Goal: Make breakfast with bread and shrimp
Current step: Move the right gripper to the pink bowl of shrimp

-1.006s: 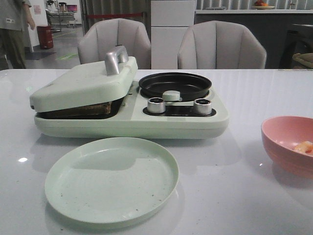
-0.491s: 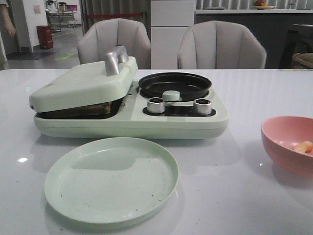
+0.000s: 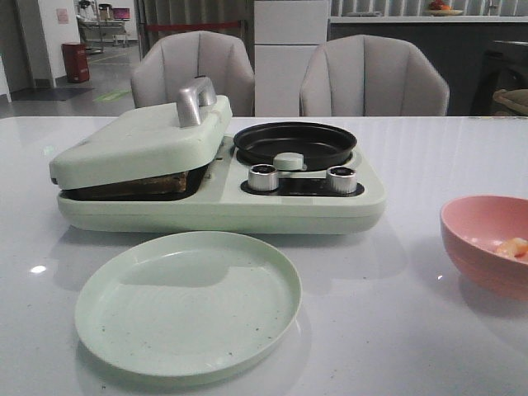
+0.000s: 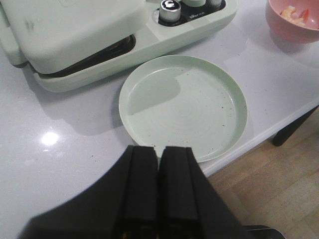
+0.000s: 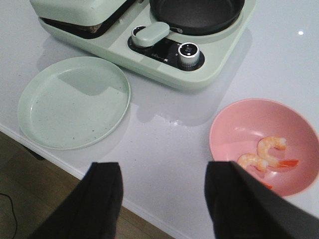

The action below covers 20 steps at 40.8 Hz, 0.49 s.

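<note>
The setting looked like a showroom or lab space staged as a dining area rather than a lived-in home. A glossy white desk (image 3: 429,157) carried a pale green breakfast-maker appliance (image 3: 219,186), with two grey padded chairs (image 3: 373,76) behind it. Beyond them lay an open hall with a red bin (image 3: 75,62) and a wheeled trolley (image 3: 103,25).
</note>
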Tool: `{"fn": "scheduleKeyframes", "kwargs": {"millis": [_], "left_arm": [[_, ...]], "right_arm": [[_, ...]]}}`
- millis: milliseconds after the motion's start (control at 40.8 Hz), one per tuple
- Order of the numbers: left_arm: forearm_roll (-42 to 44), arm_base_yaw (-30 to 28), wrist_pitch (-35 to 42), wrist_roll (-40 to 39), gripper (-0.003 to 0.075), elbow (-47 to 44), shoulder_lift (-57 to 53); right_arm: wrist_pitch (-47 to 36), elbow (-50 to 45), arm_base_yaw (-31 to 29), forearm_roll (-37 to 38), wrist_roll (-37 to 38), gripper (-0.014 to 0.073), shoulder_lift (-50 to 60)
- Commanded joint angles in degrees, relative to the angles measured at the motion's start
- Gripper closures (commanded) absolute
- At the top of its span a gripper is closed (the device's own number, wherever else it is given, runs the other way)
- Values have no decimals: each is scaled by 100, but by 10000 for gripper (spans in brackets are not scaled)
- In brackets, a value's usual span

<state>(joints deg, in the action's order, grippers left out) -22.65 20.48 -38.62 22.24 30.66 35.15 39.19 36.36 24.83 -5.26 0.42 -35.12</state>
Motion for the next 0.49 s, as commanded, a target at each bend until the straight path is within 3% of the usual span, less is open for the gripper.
{"fn": "scheduleKeyframes", "kwargs": {"millis": [0,466], "left_arm": [[-126,50,400,-60,619,168,1],[-126,50,400,-60,619,168,1]], "right_arm": [[-530,163,-12,-50,-9,119,14],[-752,195,-46,68,27,119,-356]]}}
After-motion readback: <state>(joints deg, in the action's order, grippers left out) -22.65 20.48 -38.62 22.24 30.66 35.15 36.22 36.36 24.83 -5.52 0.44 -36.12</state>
